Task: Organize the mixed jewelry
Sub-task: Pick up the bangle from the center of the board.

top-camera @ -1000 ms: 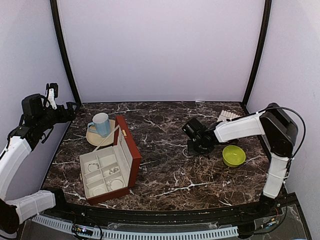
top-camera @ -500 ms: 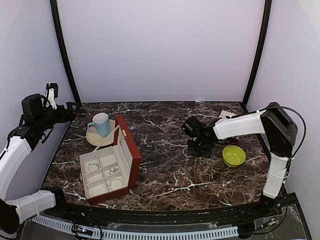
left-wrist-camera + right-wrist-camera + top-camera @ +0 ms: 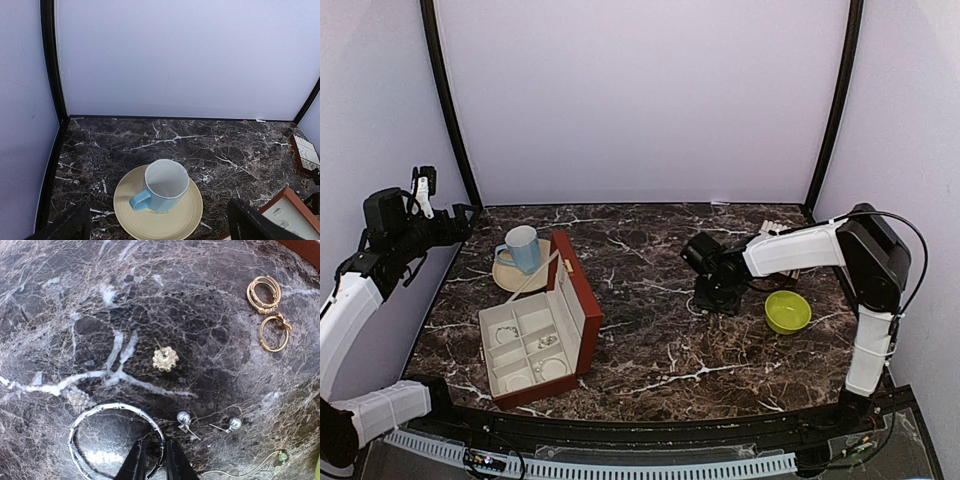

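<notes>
- My right gripper (image 3: 155, 462) has edged slightly left since a second ago. It sits nearly closed astride the rim of the hoop bracelet (image 3: 117, 406) on the worktop (image 3: 200, 315); whether it pinches, I cannot tell.
- My left gripper (image 3: 159, 215) stays wide open, empty.
- One hoop, two pearl studs (image 3: 183, 417), two flower studs (image 3: 165, 359).

One hoop bracelet (image 3: 116, 406), two pearl studs (image 3: 183, 417), two flower-shaped studs (image 3: 165, 359), one chain (image 3: 280, 456), one blue mug (image 3: 162, 185), one saucer (image 3: 130, 215), one green bowl (image 3: 787, 311), one compartment box (image 3: 582, 300).
</notes>
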Motion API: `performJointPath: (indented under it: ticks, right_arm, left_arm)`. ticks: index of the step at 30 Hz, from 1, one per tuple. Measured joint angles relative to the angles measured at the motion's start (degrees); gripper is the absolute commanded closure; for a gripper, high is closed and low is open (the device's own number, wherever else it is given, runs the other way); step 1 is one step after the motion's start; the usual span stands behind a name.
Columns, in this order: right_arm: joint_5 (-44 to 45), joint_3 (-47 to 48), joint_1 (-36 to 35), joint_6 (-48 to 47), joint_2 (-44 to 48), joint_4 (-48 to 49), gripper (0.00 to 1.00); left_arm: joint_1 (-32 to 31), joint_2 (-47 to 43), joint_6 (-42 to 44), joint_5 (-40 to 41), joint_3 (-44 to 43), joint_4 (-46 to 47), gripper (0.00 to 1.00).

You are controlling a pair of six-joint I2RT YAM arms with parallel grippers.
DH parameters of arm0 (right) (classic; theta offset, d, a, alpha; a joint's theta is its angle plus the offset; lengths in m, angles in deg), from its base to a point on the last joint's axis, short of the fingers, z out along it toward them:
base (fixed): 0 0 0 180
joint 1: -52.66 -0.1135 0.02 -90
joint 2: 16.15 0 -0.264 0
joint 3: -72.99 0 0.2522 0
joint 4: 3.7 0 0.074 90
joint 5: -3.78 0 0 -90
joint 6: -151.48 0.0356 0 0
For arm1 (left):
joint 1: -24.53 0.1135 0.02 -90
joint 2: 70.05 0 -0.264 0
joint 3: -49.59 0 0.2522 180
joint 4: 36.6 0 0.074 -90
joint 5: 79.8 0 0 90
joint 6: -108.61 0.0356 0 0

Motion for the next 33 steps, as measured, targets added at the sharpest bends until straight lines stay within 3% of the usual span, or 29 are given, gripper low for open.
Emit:
performJointPath:
  ticks: [9,12,25,33]
  right_arm:
    - [-0.28,-0.13,-0.04,2.21,-0.17,1.4,1.0]
    - [0.31,0.04,-0.09,0.59,-0.46,2.16,1.0]
    - [2.03,-0.13,0.2,-20.96,-0.83,8.9,1.0]
    - [-1.49,-0.44,1.77,-25.94,1.36,10.34,1.0]
  left_arm:
    - [0.0,0.0,0.0,0.0,0.0,0.0,0.03]
    - [0.0,0.0,0.0,0.0,0.0,0.0,0.03]
    - [0.0,0.0,0.0,-0.04,0.0,0.02,0.03]
    - [-0.31,0.02,0.02,-3.89,0.5,0.9,0.06]
